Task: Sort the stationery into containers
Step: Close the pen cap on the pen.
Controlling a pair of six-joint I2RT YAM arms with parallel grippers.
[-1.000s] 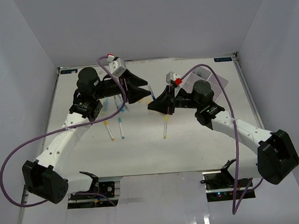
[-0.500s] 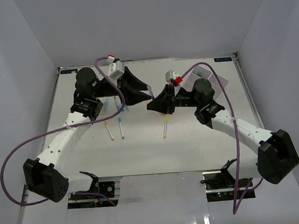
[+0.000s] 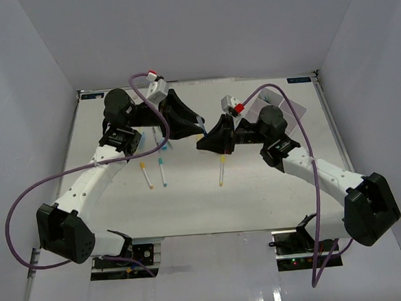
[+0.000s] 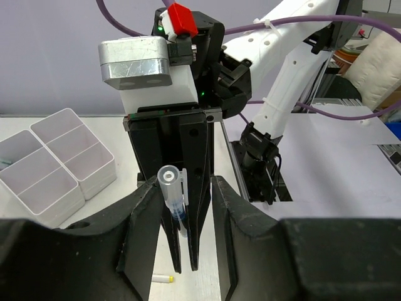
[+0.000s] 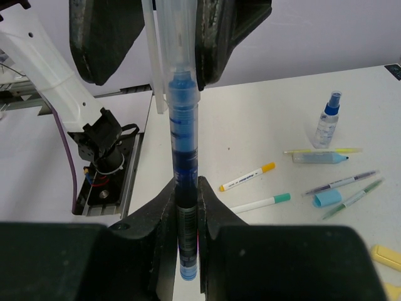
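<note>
My right gripper (image 5: 185, 188) is shut on a blue pen (image 5: 183, 157), which it holds in the air over the table with the clear cap pointing at the left arm. The cap (image 4: 170, 188) lies between the fingers of my left gripper (image 4: 183, 188). It rests against the left finger, and a gap stays on the other side, so these jaws are open. From above, the two grippers (image 3: 200, 125) (image 3: 201, 142) meet nose to nose at the table's middle. The white four-compartment tray (image 4: 56, 163) (image 3: 294, 109) stands behind the right arm.
A yellow-capped marker (image 5: 247, 177) and a green-capped marker (image 5: 260, 203) lie on the table under the left arm. Further back are a small spray bottle (image 5: 328, 119), thin pens (image 5: 341, 182), a blue cap (image 5: 327, 198) and a yellow block (image 5: 383, 256). Another yellow-tipped pen (image 3: 221, 171) lies below the grippers.
My left gripper's jaws have narrowed around the pen's cap and the left arm has shifted slightly. The right gripper has kept its hold in the same place.
</note>
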